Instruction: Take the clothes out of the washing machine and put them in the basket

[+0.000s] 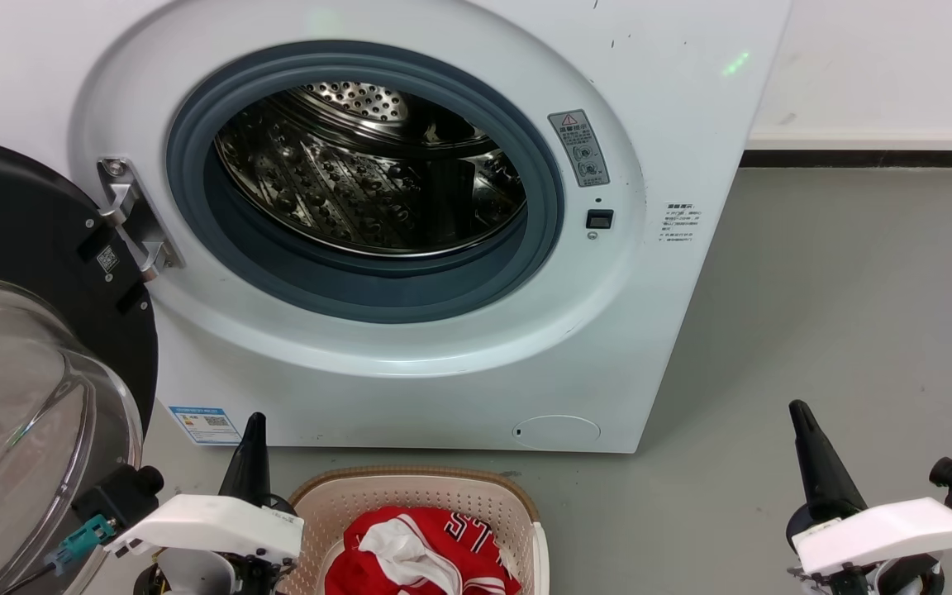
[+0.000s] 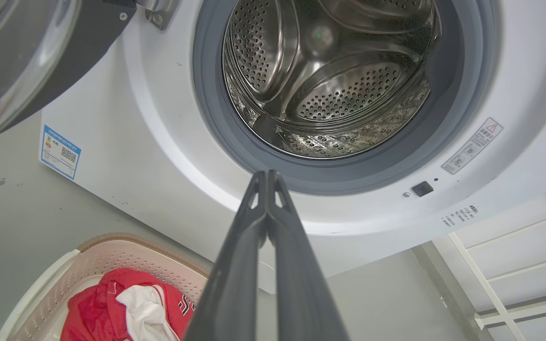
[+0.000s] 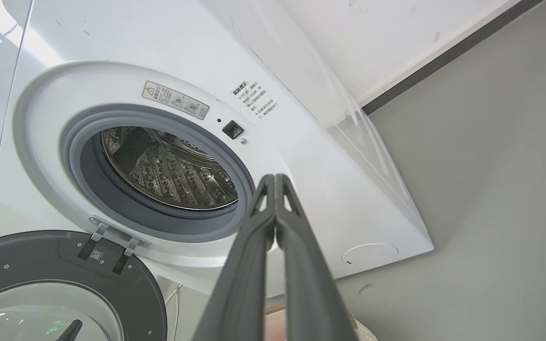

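Washer (image 1: 649,99): smooth white front-loader with a round opening. The seal (image 1: 191,182) is matte grey rubber. The drum (image 1: 344,190) is shiny steel, perforated and ribbed, and its wall shows through the opening.

Door (image 1: 21,207): hinged at the washer's left and swung wide open. It has a black rim around a domed clear glass bowl. The head view cuts it off at the left edge.

Basket (image 1: 410,496): cream perforated plastic, a rounded rectangle with a brown woven-look rim. It stands on the grey floor (image 1: 815,314) just in front of the washer, below the opening.

Clothes (image 1: 459,549): crumpled red fabric lying in the basket, with a white lining (image 1: 393,549) folded out on top. The white block lettering (image 1: 469,527) is partly creased and I cannot read it. The bottom edge of the head view crops the basket's near side and the rest of the pile.

Left gripper (image 1: 254,426): in front of the washer, just left of the basket. Its white housing covers the basket's left corner. Its long dark fingers (image 2: 240,265) are pressed together and hold nothing.

Right gripper (image 1: 798,413): over the floor off the washer's right corner, well apart from the basket. Its fingers (image 3: 301,265) are closed tip to tip and hold nothing.
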